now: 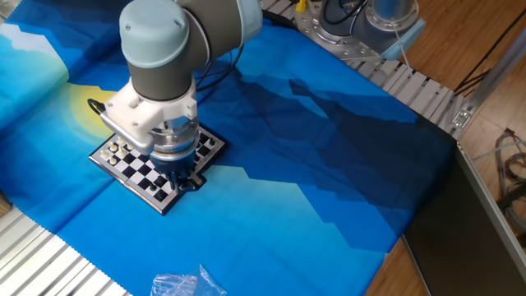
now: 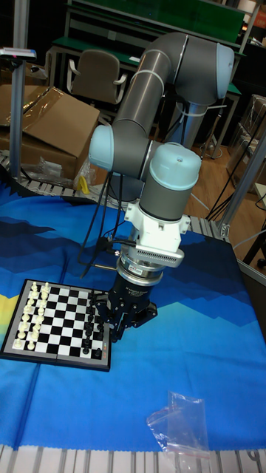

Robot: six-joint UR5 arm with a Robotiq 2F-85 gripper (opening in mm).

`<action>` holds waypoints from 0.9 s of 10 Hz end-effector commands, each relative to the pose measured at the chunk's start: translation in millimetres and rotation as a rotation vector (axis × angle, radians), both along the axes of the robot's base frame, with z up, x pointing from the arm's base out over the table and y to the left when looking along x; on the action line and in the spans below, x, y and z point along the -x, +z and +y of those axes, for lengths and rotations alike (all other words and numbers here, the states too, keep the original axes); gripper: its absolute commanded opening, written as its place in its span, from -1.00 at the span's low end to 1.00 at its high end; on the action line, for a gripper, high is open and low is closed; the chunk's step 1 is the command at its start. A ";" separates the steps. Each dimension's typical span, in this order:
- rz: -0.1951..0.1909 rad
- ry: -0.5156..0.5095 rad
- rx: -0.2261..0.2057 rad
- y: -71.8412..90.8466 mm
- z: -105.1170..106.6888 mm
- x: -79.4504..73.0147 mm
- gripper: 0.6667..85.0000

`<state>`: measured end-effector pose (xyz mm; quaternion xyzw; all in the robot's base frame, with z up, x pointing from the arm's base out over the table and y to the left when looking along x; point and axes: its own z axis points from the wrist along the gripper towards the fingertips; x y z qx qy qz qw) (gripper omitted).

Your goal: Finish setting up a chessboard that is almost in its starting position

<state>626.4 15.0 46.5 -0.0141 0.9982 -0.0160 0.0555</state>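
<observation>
The chessboard (image 1: 138, 171) lies on the blue cloth at the left, with white pieces along its far-left side and black pieces on the side under the arm. In the tall fixed view the chessboard (image 2: 59, 321) shows white pieces at its left edge and black ones at its right edge. My gripper (image 1: 186, 178) points straight down at the board's black-piece edge, near its front corner. Seen in the tall fixed view, the gripper (image 2: 108, 325) hangs just over the black rows. Its dark fingers merge with the pieces, so what lies between them is hidden.
A blue patterned cloth (image 1: 312, 164) covers the table. A crumpled clear plastic bag (image 1: 182, 284) lies near the front edge, also seen as the plastic bag (image 2: 181, 429). Ribbed aluminium rails (image 1: 41, 263) run at the front left. My arm's own base (image 1: 374, 25) stands at the back.
</observation>
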 end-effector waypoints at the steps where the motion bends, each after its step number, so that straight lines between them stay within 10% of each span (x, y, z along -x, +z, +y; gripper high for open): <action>1: 0.007 0.015 -0.007 0.8 0.9 1.3 -0.99; 9: 0.002 0.045 -0.010 0.9 2.4 -0.2 -0.99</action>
